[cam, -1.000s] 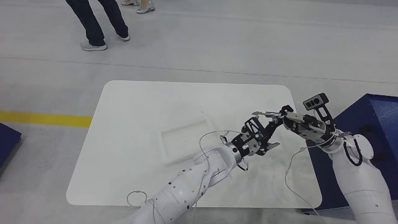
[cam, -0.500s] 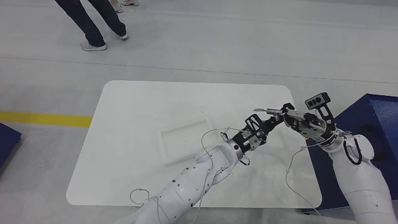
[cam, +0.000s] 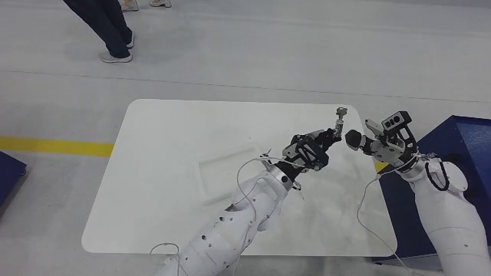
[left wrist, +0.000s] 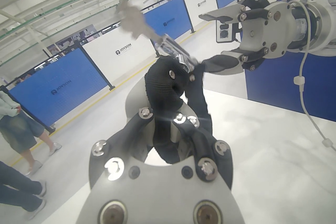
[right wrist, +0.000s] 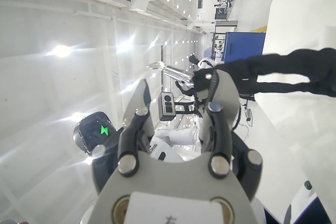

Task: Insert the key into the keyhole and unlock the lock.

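My left gripper [cam: 328,136] is held up over the table's right half, its black-covered fingers [left wrist: 162,83] shut on a small silver lock [left wrist: 172,47]. A key [left wrist: 131,19] sticks out of the lock's end and points up and away in the top view [cam: 340,115]. My right gripper [cam: 351,138] hangs just to the right of the lock, open, its two fingers spread with nothing between them [left wrist: 207,38]. In the right wrist view the lock [right wrist: 178,75] and key [right wrist: 157,66] lie just beyond my right gripper's [right wrist: 183,80] tips.
The white table [cam: 176,161] bears a faint rectangular outline [cam: 226,172] left of the arms. A blue block [cam: 468,146] stands off the table's right edge. Thin white cables [cam: 360,207] hang from both arms.
The right gripper has let go of the lock and drawn back a little to the right. The left gripper has turned the lock, so the key now points up instead of lying level.
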Motion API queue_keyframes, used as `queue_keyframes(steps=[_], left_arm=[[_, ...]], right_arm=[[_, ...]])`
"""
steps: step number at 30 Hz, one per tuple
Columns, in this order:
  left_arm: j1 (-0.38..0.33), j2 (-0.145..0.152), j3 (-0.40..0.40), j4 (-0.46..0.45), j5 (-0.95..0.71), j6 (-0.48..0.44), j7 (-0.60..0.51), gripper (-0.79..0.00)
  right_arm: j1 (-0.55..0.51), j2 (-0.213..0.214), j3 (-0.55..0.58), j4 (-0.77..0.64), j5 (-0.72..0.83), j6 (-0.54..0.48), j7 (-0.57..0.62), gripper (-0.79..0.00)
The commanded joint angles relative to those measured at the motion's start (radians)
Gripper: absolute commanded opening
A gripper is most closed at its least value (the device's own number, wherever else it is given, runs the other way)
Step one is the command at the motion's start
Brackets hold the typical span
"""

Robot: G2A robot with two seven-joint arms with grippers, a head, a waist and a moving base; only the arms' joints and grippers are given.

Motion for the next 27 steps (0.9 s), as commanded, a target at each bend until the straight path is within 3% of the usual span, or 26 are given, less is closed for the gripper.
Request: queue_keyframes(steps=[1,13,22,27], left_arm=[[0.016,0.005,-0.010,-0.027,0.026,0.002,-0.005,-0.785],[0.045,0.020,-0.029,-0.118,0.165,-0.038,-0.048,-0.785],[0.054,0.021,-0.042,-0.131,0.186,-0.003,-0.080,-0.785],[0.071,0.010,-0.030,-0.137,0.203,0.110,-0.064,-0.785]], right_arm=[[0.006,0.003,0.001,0.008,-0.007,0.035,0.008,0.000],[0.006,0.003,0.001,0.008,-0.007,0.035,0.008,0.000],[0.001,0.002,-0.001,0.003,-0.007,0.041,-0.008,0.000],[-0.005,-0.006,-0.002,-0.004,0.100,0.250,-0.139,0.000]])
